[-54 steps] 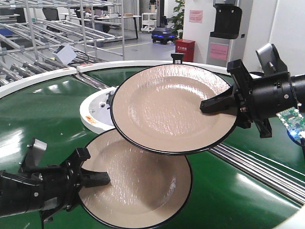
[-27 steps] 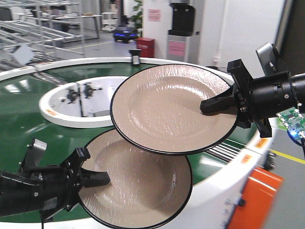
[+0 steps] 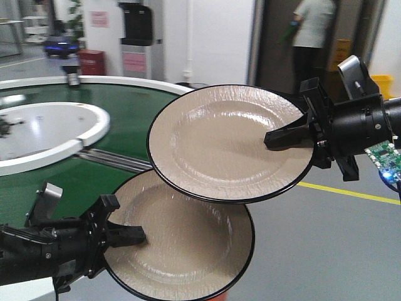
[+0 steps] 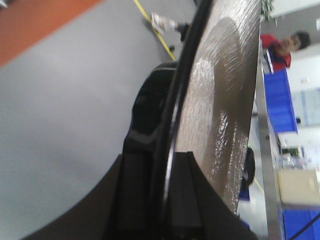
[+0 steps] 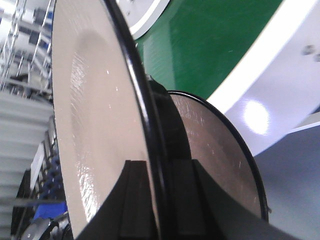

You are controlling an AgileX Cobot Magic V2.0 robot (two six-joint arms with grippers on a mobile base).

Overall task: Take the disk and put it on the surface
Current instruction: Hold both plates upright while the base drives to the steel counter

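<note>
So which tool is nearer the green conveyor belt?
Left. The left tool sits at the edge of the green ring-shaped conveyor belt; the right tool is off it, above grey floor.

**A:** What is the right gripper [image 3: 283,136] doing?

**B:** It is pinching the right rim of the upper disk [image 3: 225,144] and holding it tilted in the air.

**A:** And underneath the upper disk?

**B:** The lower disk [image 3: 182,244] is sitting partly behind the upper disk's lower edge. Down and left of the upper disk, the left gripper [image 3: 130,237] is clamping the lower disk's left rim.

**A:** What is showing behind them?

**B:** The green conveyor belt [image 3: 128,119] is curving away to the left of the upper disk. A yellow line [image 3: 351,193] is running across the grey floor at its lower right. A person [image 3: 311,31] is standing in a doorway above its right side.
</note>
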